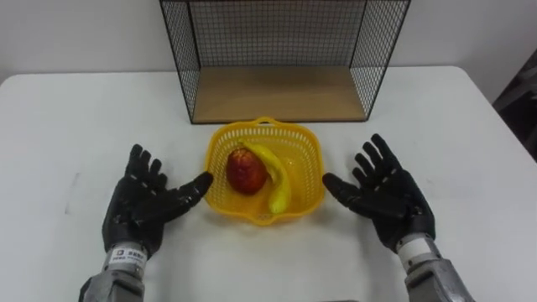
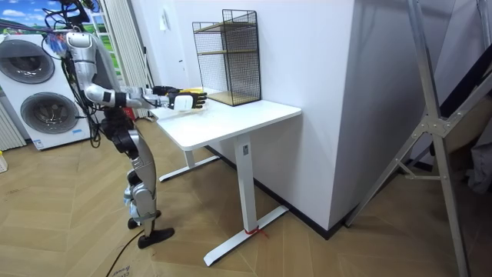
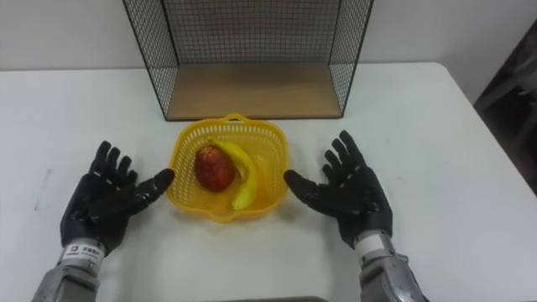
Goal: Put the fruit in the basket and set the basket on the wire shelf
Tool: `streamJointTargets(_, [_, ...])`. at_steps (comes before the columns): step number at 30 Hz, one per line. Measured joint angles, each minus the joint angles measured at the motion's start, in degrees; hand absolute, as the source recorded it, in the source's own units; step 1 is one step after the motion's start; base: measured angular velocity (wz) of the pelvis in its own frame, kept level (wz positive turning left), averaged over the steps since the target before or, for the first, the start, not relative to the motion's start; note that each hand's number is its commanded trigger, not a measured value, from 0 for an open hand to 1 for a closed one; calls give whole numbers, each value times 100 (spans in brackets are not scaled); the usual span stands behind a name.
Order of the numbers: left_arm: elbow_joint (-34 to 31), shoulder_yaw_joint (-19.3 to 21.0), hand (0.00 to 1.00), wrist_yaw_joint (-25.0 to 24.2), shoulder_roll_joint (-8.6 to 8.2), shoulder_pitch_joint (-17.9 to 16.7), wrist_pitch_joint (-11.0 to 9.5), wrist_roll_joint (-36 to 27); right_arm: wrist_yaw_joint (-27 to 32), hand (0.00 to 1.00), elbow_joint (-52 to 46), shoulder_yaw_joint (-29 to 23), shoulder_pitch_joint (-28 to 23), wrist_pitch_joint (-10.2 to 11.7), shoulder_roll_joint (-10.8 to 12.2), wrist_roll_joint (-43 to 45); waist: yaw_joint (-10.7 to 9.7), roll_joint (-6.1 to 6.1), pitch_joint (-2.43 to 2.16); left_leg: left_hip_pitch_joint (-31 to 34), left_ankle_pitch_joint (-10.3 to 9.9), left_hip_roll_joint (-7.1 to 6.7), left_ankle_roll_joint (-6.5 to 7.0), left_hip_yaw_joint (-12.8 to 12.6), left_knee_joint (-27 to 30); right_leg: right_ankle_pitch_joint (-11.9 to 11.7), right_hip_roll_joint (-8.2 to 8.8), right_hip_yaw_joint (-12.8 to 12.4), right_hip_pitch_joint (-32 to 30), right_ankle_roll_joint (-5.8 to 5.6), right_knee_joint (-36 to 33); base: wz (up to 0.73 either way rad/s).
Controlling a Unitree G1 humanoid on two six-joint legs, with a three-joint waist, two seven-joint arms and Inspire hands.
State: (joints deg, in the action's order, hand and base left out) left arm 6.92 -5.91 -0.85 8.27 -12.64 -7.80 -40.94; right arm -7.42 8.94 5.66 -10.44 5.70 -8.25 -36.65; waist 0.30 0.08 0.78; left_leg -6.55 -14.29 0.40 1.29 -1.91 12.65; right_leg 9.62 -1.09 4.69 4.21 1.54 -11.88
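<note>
A yellow plastic basket [image 1: 304, 149] [image 3: 270, 144] sits on the white table [image 1: 67, 126] just in front of the wire shelf [image 1: 281, 59] [image 3: 252, 50]. Inside it lie a red apple [image 1: 246, 171] [image 3: 214, 167] and a yellow banana [image 1: 275, 178] [image 3: 244, 179]. My left hand [image 1: 144, 204] [image 3: 102, 201] is open, left of the basket, with its thumb almost at the rim. My right hand [image 1: 383, 195] [image 3: 348, 193] is open on the basket's right side, a small gap from it. In the room view I stand at the table's end with both arms held out over it.
The wire shelf [image 2: 227, 54] has a wooden floor board [image 1: 277, 92], mesh sides and an open front facing the basket. Bare table top stretches to both sides. In the room view, washing machines [image 2: 34, 88] stand behind me and a metal stand [image 2: 430, 146] at the right.
</note>
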Motion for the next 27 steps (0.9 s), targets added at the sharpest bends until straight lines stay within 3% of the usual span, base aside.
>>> streamJointTargets(12, [92,-8,0,-224,-18,11,18,-3,-30,0,185,198,91,-89,34,-134,12,0,-1,-1,5,1,7,0,3,2,1,5,-8,-1,-20,0])
streamJointTargets(21, [204,-171,0,-269,-3,7,-268,-3,-80,0,492,432,264,-24,149,-182,10,-199,6,-12,8,-7,11,-11,22,8,9,-2,-17,-6,-69,0])
streamJointTargets(27, [205,-262,0,-271,3,5,-309,-5,-148,0,537,437,271,24,170,-182,6,-190,5,-1,8,-6,12,-11,15,8,6,-3,-34,-6,-76,0])
